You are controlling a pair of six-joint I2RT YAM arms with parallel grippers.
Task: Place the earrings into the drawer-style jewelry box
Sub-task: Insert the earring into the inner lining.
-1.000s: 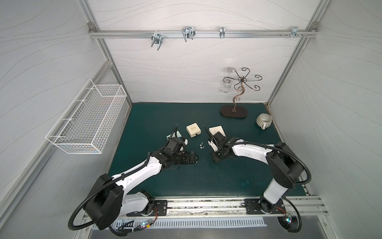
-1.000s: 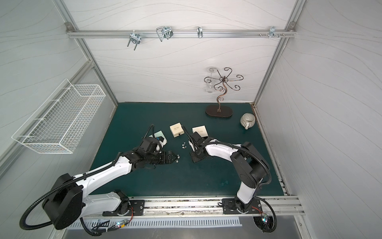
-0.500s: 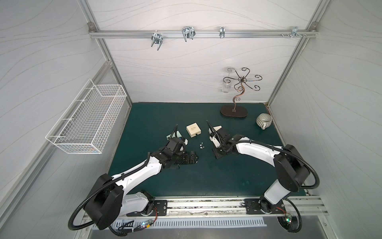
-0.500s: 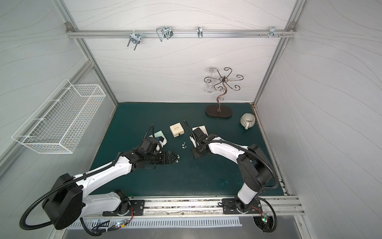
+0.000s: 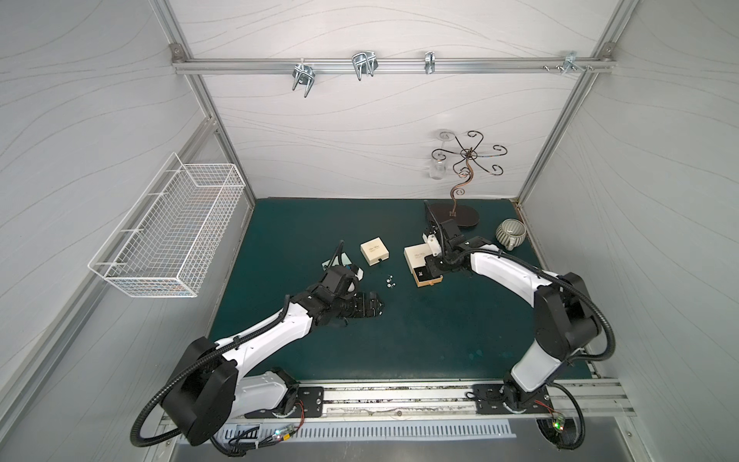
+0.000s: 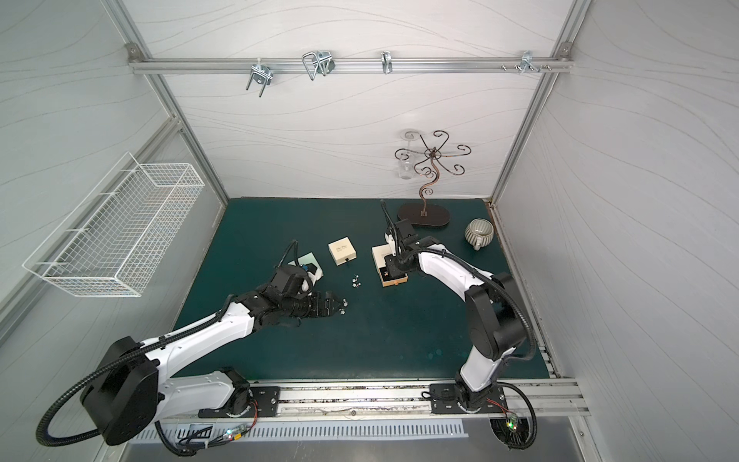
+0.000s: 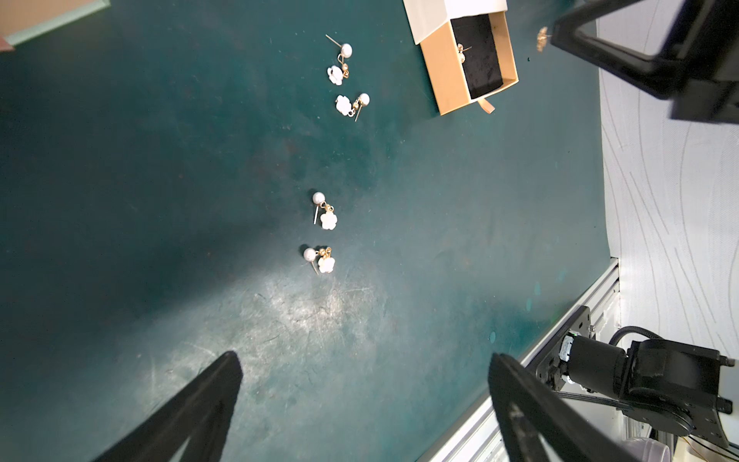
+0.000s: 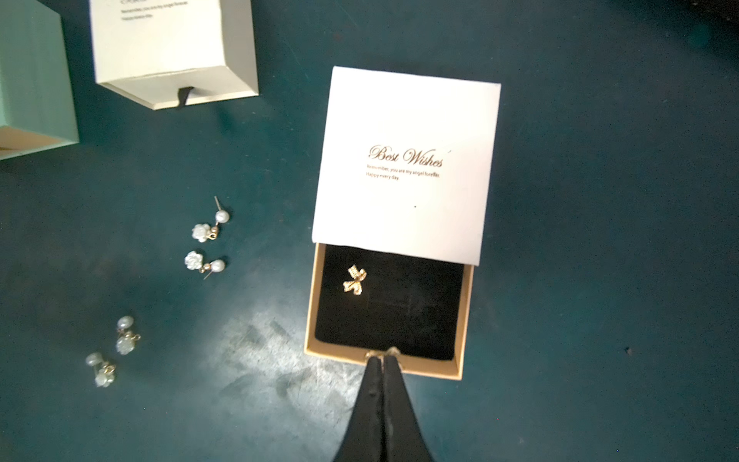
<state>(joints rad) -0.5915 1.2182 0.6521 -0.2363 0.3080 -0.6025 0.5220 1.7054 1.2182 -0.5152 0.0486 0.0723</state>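
Right tool point(image 8: 382, 360) pinching gold earring point(image 8: 394, 351) at drawer point(image 8: 466, 320) rim (second earring point(image 8: 355, 281) inside).

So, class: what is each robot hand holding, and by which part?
The right hand holds a gold earring, pinched near its middle with both ends poking out; the left hand is open, empty.

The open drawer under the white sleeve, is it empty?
No, a golden earring lies inside the drawer.

Green box point(image 8: 32, 80) cut by edge, closed white box point(image 8: 172, 48) cropped, earrings point(image 5: 391, 284) mere specks in a top view
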